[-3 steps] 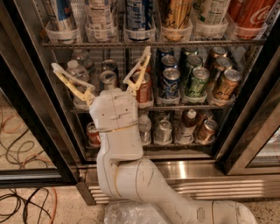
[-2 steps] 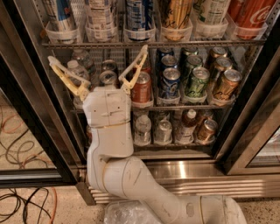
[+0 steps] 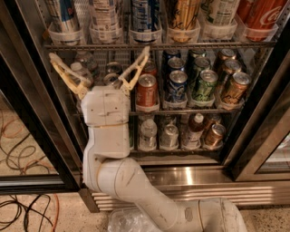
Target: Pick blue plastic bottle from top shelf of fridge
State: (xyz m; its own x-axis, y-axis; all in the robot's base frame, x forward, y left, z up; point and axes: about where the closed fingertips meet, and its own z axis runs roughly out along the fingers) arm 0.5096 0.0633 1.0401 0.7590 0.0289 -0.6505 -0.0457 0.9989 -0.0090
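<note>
Inside the fridge [image 3: 205, 175], the blue plastic bottle [image 3: 105, 12] stands in a clear cup holder [image 3: 105, 34] on the top shelf [image 3: 206, 45], steadied there, while your gripper [image 3: 99, 54] hangs just below that shelf, fingers spread wide, probably to span its fat body.

Fridge [image 3: 190, 174] with black frames and steel base. On the top shelf [image 3: 181, 45], a row of bottles upright in clear cup holders, among them the blue plastic bottle [image 3: 105, 16], second from the left. Just under that shelf's front edge, the gripper [image 3: 99, 53], pointing upward, fingers [image 3: 67, 74] spread wide in a V, apart from the bottle. Behind, cans [image 3: 147, 90] on lower racks. Cables [image 3: 27, 213] on the floor, left.
</note>
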